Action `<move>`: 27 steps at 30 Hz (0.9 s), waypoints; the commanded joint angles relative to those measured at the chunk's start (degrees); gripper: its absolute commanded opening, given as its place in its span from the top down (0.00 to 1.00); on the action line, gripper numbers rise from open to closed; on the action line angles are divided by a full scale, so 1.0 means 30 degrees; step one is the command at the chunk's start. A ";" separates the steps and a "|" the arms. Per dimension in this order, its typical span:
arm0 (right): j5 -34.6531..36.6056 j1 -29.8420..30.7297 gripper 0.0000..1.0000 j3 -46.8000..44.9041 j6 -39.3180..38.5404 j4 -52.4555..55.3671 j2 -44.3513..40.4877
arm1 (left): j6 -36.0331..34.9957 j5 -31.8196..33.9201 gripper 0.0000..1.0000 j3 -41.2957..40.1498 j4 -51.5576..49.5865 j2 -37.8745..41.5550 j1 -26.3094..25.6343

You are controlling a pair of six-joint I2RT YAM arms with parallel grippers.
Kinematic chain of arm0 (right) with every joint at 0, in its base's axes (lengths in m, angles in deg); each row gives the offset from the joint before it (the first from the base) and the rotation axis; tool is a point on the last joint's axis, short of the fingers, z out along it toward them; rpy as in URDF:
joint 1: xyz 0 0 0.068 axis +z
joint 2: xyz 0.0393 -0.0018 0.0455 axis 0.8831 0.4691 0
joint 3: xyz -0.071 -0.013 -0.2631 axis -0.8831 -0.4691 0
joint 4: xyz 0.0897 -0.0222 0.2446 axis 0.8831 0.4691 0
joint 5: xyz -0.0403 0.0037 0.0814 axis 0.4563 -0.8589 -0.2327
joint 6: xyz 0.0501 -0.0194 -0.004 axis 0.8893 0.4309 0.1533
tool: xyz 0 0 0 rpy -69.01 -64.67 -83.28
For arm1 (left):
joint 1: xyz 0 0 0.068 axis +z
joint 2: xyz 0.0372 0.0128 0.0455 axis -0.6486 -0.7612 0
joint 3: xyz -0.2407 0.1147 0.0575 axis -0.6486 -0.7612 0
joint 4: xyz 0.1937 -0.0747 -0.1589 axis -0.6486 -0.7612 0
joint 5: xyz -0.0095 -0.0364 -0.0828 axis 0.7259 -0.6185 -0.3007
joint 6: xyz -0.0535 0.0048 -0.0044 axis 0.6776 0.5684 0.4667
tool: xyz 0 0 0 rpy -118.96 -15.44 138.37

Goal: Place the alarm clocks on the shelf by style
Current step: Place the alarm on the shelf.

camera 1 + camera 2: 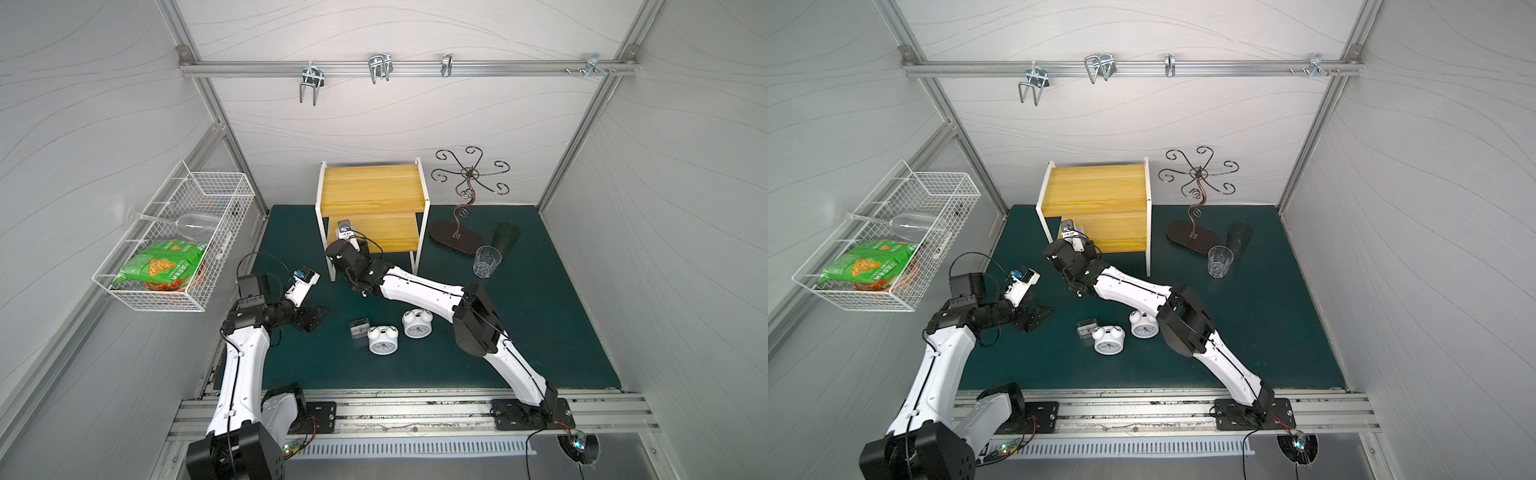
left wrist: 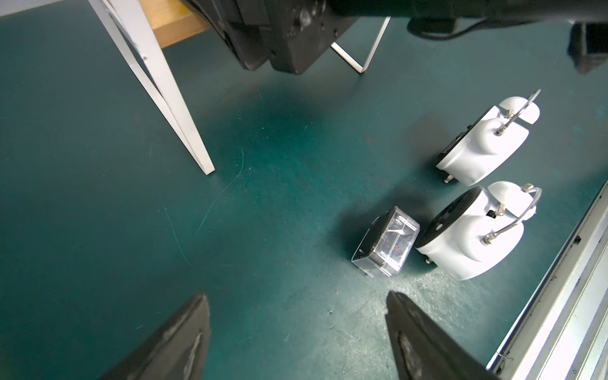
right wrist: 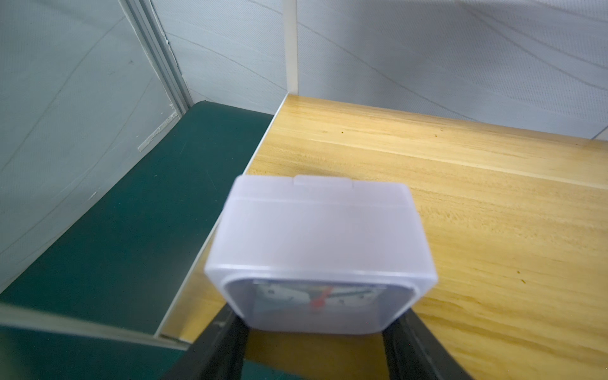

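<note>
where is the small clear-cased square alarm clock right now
In both top views the small clear-cased square alarm clock stands on the green mat near the front, just left of the nearer round white twin-bell clock.

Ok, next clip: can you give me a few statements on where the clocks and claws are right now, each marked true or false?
1. The right claw is shut on the white square clock above a yellow board of the shelf. True.
2. The left claw holds the clear-cased clock. False: it is open and empty above the green mat, and that clock sits on the mat.
3. Both twin-bell clocks are on the mat. True.
4. The clear tumbler sits in the wire basket. False: it stands upright on the mat; the basket holds a wine glass and a green snack bag.
</note>
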 commanded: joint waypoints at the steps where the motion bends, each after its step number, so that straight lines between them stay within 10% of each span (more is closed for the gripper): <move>1: 0.0309 -0.0226 0.57 0.0702 0.0512 0.0574 0.0573 | -0.0306 -0.0487 0.14 0.0012 -0.0016 0.0227 0.0159; 20: -0.0043 -0.0552 0.52 0.1983 0.1246 0.1553 0.1364 | -0.0416 -0.0604 0.14 -0.0070 -0.0088 0.0207 0.0189; 27: -0.0043 -0.0338 0.34 0.1645 0.1086 0.1303 0.0948 | -0.0471 -0.0657 0.14 -0.0071 -0.0200 0.0281 0.0183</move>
